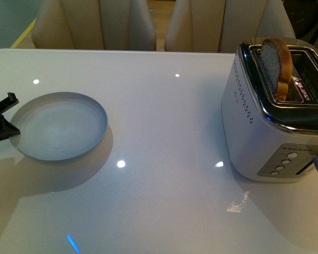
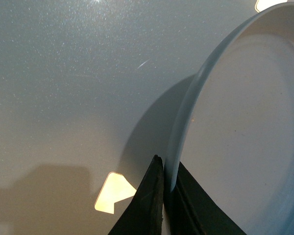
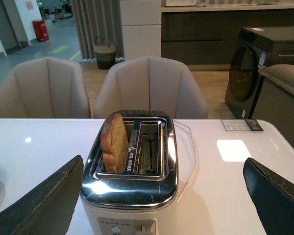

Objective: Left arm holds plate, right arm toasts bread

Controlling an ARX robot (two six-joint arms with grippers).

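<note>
Left gripper [image 1: 8,123]: at the table's [image 1: 164,132] left edge, jaws pressed together on the near-left rim of the plate [image 1: 61,127]. The left wrist view confirms that the rim is pinched between both fingers [image 2: 152,196]. The plate is bare. A shadow under the gripped rim suggests it is slightly raised, though this cannot be confirmed. Centre of table: nothing standing. The toaster [image 1: 270,116] stands at the right, well apart from the plate. The bread [image 1: 275,66] stands upright in the slot nearer the plate, with its rounded top well proud of the chrome. Its broad faces look left and right, and its long axis runs along the slot, away from the robot. Right gripper [image 3: 161,164]: spread wide and holding nothing, well above the toaster top on the robot's side. The bread [image 3: 113,149] lies ahead of it and off the jaw centreline, toward the plate side. Assessment: the right arm is clearly the nearer. For a grasp it would need to shift toward the bread's slot and close on the broad faces.
</note>
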